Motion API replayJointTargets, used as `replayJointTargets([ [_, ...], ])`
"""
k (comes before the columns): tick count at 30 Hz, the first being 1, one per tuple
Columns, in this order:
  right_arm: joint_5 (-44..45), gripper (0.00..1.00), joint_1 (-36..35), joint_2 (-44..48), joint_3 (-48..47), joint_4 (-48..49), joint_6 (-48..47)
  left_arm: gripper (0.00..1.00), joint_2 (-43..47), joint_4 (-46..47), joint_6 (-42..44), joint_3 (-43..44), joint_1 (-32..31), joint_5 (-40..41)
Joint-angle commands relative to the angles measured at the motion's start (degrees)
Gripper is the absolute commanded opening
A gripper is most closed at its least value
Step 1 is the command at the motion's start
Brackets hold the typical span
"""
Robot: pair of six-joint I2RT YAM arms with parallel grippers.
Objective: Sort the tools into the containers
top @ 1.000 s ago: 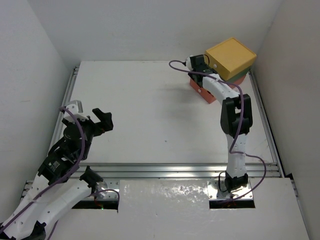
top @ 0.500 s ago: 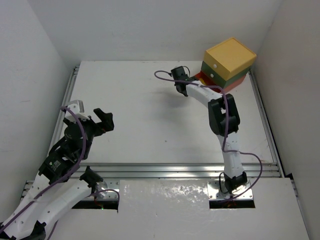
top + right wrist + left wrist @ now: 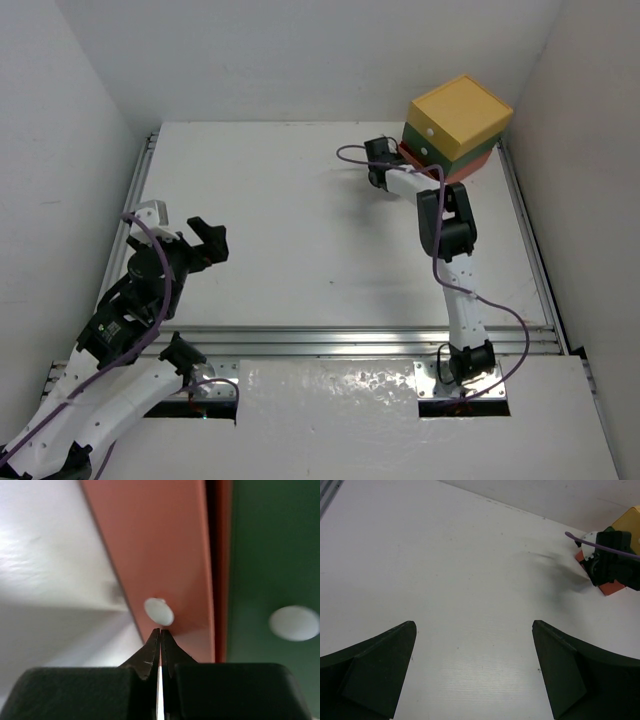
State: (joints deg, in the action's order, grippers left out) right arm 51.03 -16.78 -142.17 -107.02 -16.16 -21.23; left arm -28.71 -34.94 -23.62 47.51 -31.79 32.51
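The containers point(image 3: 458, 130) stand stacked at the table's far right: yellow on top, green in the middle, red-orange at the bottom. My right gripper point(image 3: 160, 632) is shut on nothing. Its tips sit just below the white knob point(image 3: 159, 611) of the red-orange drawer point(image 3: 160, 545), close to it or touching. Beside that drawer shows the green drawer point(image 3: 270, 550) with its own knob point(image 3: 295, 622). From above, the right gripper point(image 3: 390, 165) points at the stack's front. My left gripper point(image 3: 473, 630) is open over bare table at the near left, also visible as the left gripper point(image 3: 195, 242). The tools are out of view.
Aluminium rails point(image 3: 350, 340) frame the white table point(image 3: 290, 220), with walls close behind and at both sides. A purple cable point(image 3: 350, 152) loops off the right wrist. In the left wrist view the right gripper point(image 3: 612, 562) covers most of the stack point(image 3: 611, 586).
The red-orange drawer stood pulled out a second ago and is now pushed in. My right gripper shut, swung left away from the stack, then came back to the drawer's knob. The left arm stayed still.
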Motion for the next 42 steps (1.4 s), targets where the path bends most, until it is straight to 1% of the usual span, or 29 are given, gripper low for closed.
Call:
replayJointTargets([
  [1, 3.1, 0.0, 2.4, 0.5, -2.2, 7.7, -4.6, 1.0, 0.8, 2.5, 1.0, -0.1, 0.4, -0.3],
  [7, 3.3, 0.0, 3.6, -1.3, -2.9, 14.0, -11.2, 1.0, 1.6, 2.8, 1.1, -0.3, 0.4, -0.6],
  [9, 3.3, 0.0, 3.5, -1.0, -3.1, 13.0, -11.1, 1.0, 1.1, 2.7, 1.1, -0.2, 0.4, -0.8],
  [10, 2.8, 0.0, 3.2, -0.6, -3.0, 11.9, -10.2, 1.0, 1.0, 2.7, 1.1, -0.2, 0.4, -0.8],
  [11, 1.6, 0.0, 2.5, 1.2, -2.1, 7.8, -6.7, 1.0, 0.8, 2.6, 1.1, -0.2, 0.4, -0.8],
  [12, -0.8, 0.0, 1.9, 2.5, -1.4, 7.7, -4.4, 1.0, 1.0, 2.7, 1.1, -0.2, 0.4, -0.8],
  [13, -7.0, 0.0, 0.5, 4.2, -0.3, 3.5, -2.3, 1.0, 1.0, 2.7, 1.1, -0.2, 0.4, -0.8],
  [14, -9.3, 0.01, -0.3, 5.8, 0.8, 2.5, -0.4, 1.0, 1.1, 2.6, 1.1, -0.3, 0.4, -0.7],
  [16, -15.7, 0.06, -2.1, 11.0, 2.5, -3.9, 6.7, 1.0, 1.2, 2.6, 1.0, -0.2, 0.4, -0.6],
  [17, -21.3, 0.16, -2.5, 12.9, 3.0, -6.0, 12.8, 1.0, 1.1, 2.6, 0.9, -0.2, 0.4, -0.3],
  [19, -26.7, 0.27, -3.3, 20.2, 7.4, -9.1, 18.5, 1.0, 0.9, 2.4, 0.7, -0.1, 0.4, 0.3],
  [20, -30.9, 0.45, -3.5, 23.3, 9.9, -9.2, 24.0, 1.0, 0.7, 2.3, 0.4, 0.0, 0.5, 1.3],
  [21, -32.9, 0.55, -3.7, 26.7, 16.8, -7.3, 26.1, 1.0, 0.7, 1.8, 0.2, 0.1, 0.6, 2.1],
  [22, -34.8, 0.68, -4.2, 34.3, 20.8, -6.2, 27.8, 1.0, 0.5, 1.5, -0.8, 0.5, 0.6, 3.1],
  [23, -37.2, 0.94, -4.6, 38.1, 24.4, -5.2, 31.0, 1.0, 0.1, 1.2, -1.4, 0.7, 0.8, 4.6],
  [24, -38.0, 0.99, -5.1, 45.8, 31.9, -3.3, 32.4, 1.0, -0.1, 0.4, -2.5, 1.0, 0.8, 5.4],
  [25, -39.0, 0.99, -5.4, 49.6, 35.4, -3.0, 34.6, 1.0, -0.4, 0.0, -3.1, 1.3, 0.9, 6.2],
  [26, -39.2, 0.99, -5.7, 53.4, 41.7, -2.9, 35.4, 1.0, -0.8, -1.0, -3.8, 1.4, 1.6, 8.0],
  [27, -39.0, 0.99, -6.3, 57.1, 44.7, -2.6, 36.1, 1.0, -1.1, -1.4, -4.4, 1.8, 1.9, 8.5],
  [28, -38.8, 0.99, -6.4, 64.8, 47.8, -2.9, 37.0, 1.0, -1.2, -1.5, -5.0, 1.8, 2.5, 8.9],
  [29, -38.0, 0.99, -6.5, 68.7, 53.1, -3.2, 39.0, 1.0, -1.3, -1.5, -5.3, 1.8, 3.8, 9.1],
  [30, -36.4, 0.99, -7.0, 72.5, 55.2, -4.7, 40.2, 1.0, -1.3, -1.4, -5.3, 1.7, 4.6, 9.1],
  [31, -35.7, 0.99, -7.0, 80.0, 57.5, -5.4, 41.3, 1.0, -1.3, -1.4, -5.2, 1.6, 5.4, 9.1],
  [32, -35.3, 0.99, -7.1, 83.7, 60.9, -7.6, 43.2, 1.0, -1.3, -1.5, -5.1, 1.6, 6.8, 9.2],
  [34, -36.4, 0.99, -7.3, 90.5, 63.7, -9.6, 44.3, 1.0, -1.3, -1.3, -4.6, 1.4, 7.7, 9.5],
  [35, -36.9, 0.99, -7.5, 96.5, 64.9, -10.4, 44.4, 1.0, -1.3, -0.9, -4.3, 1.1, 8.0, 9.7],
  [38, -36.7, 0.99, -7.6, 105.5, 68.3, -14.5, 44.2, 1.0, -1.4, -1.1, -3.4, 0.9, 7.9, 9.2],
  [41, -34.5, 0.99, -7.6, 110.3, 68.4, -21.5, 44.3, 1.0, -1.5, -0.2, -1.0, -0.7, 7.9, 7.5],
  [42, -34.1, 0.99, -7.6, 111.3, 68.4, -22.8, 44.3, 1.0, -1.5, -0.4, -1.6, -1.1, 7.8, 7.4],
])
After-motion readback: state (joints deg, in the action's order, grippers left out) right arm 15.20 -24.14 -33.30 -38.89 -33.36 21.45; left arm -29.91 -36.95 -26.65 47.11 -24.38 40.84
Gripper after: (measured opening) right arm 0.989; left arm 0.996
